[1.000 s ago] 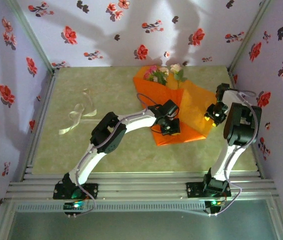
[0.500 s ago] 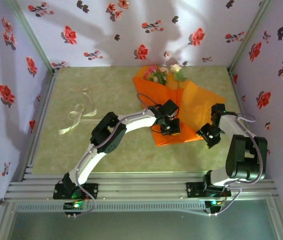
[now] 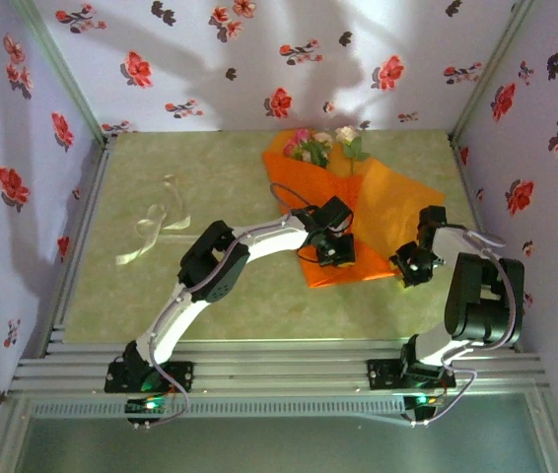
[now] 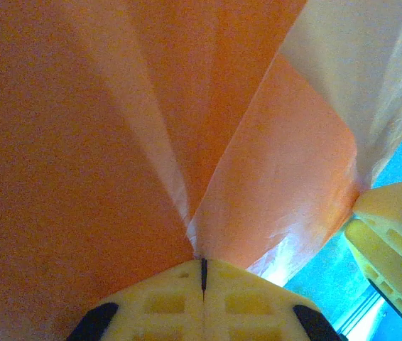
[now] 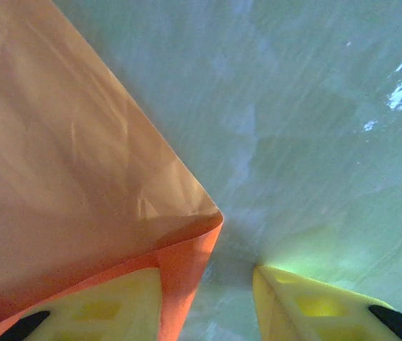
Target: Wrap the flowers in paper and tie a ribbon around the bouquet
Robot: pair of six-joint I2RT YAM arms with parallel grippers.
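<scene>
The orange paper (image 3: 383,212) lies folded on the right half of the tabletop (image 3: 230,168), with pink and cream flowers (image 3: 320,146) at its far edge. The left half is open apart from the limp ribbon (image 3: 156,225). The left end effector (image 4: 202,268) is clamped on a paper fold. The right end effector (image 5: 208,288) has its fingers apart, astride the paper's near corner.

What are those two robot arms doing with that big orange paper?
The left gripper is pinched shut on the thin orange paper sheet. The right gripper, jaws apart, straddles the sheet's near corner. Small pink and cream flowers lie at its far end. The pale cream ribbon lies apart, to the left, untouched.
</scene>
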